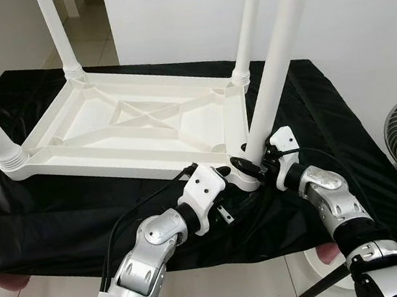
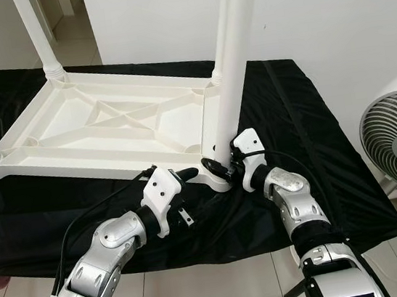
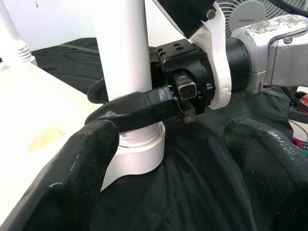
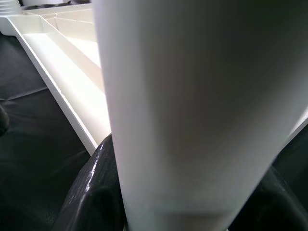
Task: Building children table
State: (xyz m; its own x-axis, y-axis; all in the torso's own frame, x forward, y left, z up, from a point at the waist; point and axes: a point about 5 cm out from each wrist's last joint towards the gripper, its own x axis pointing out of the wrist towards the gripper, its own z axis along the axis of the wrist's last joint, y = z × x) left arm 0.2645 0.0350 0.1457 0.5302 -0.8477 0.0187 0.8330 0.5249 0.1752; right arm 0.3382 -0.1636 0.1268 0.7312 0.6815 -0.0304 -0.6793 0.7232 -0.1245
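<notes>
Black-draped desk (image 1: 343, 137): our right claw (image 1: 248, 165) clenches the leaning white plastic leg (image 1: 276, 72) at five o'clock; left claw (image 1: 221, 178) released; cross-threading likely.

Right gripper (image 1: 248, 165) jaws wrap the near leg (image 1: 276, 72), blocking that corner of the upturned table (image 1: 130, 128); left gripper (image 1: 221, 182) crowds it too. Black cloth (image 1: 81, 200) left of the corner lies open.
</notes>
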